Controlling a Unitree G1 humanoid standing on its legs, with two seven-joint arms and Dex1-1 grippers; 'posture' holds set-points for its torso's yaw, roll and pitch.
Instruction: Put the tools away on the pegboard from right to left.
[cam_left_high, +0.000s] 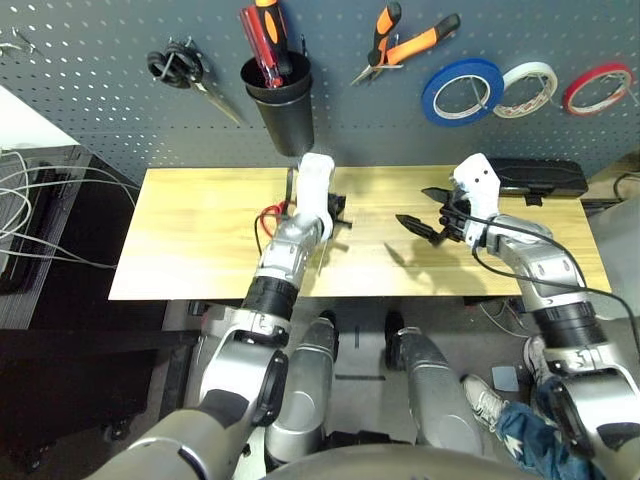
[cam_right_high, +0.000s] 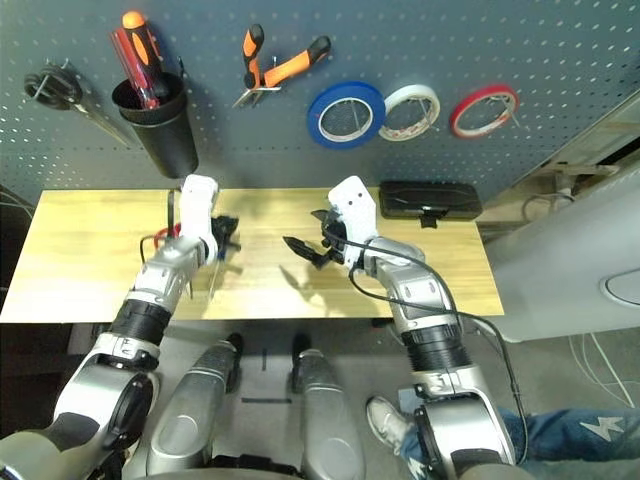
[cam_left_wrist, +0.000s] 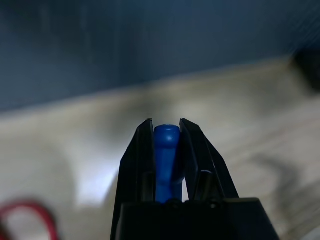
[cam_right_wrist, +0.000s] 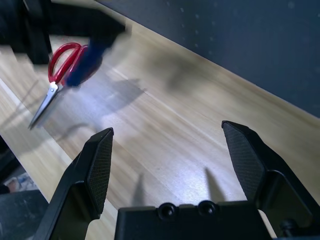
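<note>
On the pegboard (cam_left_high: 90, 90) hang the blue tape ring (cam_left_high: 462, 90) and, left of it, the orange-and-black-handled pliers (cam_left_high: 405, 45). My left gripper (cam_left_wrist: 166, 125) is shut on the small blue-handled screwdriver (cam_left_wrist: 166, 150), a little above the wooden table (cam_left_high: 200, 250) below the black cup (cam_left_high: 280, 95). The red-handled scissors (cam_right_wrist: 62, 62) lie on the table just left of that gripper (cam_left_high: 335, 212). Over the table's right half my right gripper (cam_left_high: 422, 208) stands open with nothing between its fingers (cam_right_wrist: 97, 160).
Black-handled scissors (cam_left_high: 185, 70) hang at the pegboard's left; white (cam_left_high: 528, 88) and red (cam_left_high: 597, 88) tape rings hang at its right. Red and orange screwdrivers (cam_left_high: 268, 35) stand in the cup. A black case (cam_left_high: 535, 178) lies at the table's back right.
</note>
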